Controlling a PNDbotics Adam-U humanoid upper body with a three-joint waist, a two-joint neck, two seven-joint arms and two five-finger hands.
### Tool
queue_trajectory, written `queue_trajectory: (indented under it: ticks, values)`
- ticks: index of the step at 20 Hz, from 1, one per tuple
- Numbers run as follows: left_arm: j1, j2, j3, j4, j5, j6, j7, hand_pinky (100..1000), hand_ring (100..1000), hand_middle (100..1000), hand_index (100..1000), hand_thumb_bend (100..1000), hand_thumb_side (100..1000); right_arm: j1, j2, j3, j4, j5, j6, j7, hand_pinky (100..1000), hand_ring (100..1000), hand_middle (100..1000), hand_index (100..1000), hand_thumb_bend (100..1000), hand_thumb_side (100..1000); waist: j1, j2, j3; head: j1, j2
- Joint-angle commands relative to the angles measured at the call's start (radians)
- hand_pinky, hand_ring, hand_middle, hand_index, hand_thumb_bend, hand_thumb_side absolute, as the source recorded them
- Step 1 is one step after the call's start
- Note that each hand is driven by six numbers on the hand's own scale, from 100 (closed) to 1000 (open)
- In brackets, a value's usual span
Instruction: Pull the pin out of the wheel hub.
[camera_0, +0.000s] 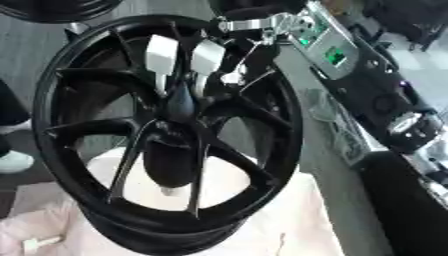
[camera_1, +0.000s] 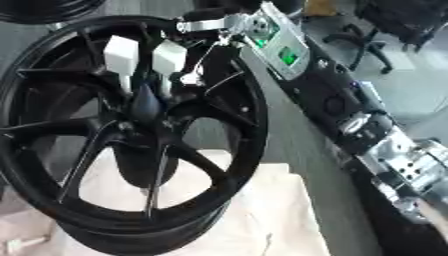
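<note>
A black multi-spoke wheel (camera_0: 262, 115) stands tilted on a white cloth, its face turned toward me. My right arm (camera_1: 350, 107) comes in from the right and reaches over the rim's top. My right hand (camera_0: 184, 57), with white-covered fingers (camera_0: 162, 55), points down onto the hub centre (camera_0: 171, 145). Its fingertips stand apart on either side of a dark tapered pin (camera_0: 179, 102) that sticks out of the hub. The pin's base is hard to make out against the black hub. My left hand shows in neither view.
The white cloth (camera_0: 289, 220) covers the surface under the wheel. Another dark wheel (camera_0: 52, 10) lies at the upper left. A person's white shoe (camera_0: 13, 162) shows at the left edge. An office chair (camera_1: 367, 37) stands at the upper right on grey floor.
</note>
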Motion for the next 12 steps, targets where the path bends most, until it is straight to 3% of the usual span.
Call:
queue_trajectory:
  ticks: [1,5,7,12]
  values:
    - [-0.007,0.013,0.008,-0.012,-0.002,-0.001,0.001,844,728,681,820,156,888,-0.013,-0.037,-0.017,-0.006,0.007,-0.003,0.0,728,765,762,889,220,258,0.01,-0.009,0.0,-0.005,-0.001]
    - [-0.009,0.013,0.008,-0.011,-0.003,0.0,0.002,843,727,679,819,154,887,-0.012,-0.036,-0.016,-0.007,0.005,-0.007,-0.002,681,717,738,885,214,237,0.01,-0.007,0.0,-0.007,-0.001]
    - [-0.009,0.013,0.008,-0.011,-0.004,0.001,0.002,844,727,678,818,154,888,-0.012,-0.036,-0.017,-0.008,0.0,-0.01,0.0,599,654,728,878,183,215,0.01,-0.006,0.0,-0.008,-0.001]
    - [-0.008,0.012,0.008,-0.01,-0.007,0.003,0.004,845,727,677,817,152,889,-0.011,-0.04,-0.019,-0.013,-0.032,0.003,-0.003,529,607,722,870,110,186,0.011,-0.004,0.001,-0.011,-0.001]
